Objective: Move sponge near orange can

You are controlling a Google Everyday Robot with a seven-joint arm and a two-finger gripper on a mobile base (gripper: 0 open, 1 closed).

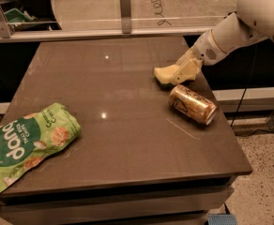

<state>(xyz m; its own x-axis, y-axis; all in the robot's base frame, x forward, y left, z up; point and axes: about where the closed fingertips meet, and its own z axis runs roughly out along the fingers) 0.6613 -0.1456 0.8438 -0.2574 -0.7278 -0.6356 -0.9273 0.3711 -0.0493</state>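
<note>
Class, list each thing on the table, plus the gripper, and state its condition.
sponge: on the table, at the gripper's tip.
orange can: lying on its side, close to the sponge.
green snack bag: lying flat at the front left corner.
gripper: low over the table, at the sponge.
</note>
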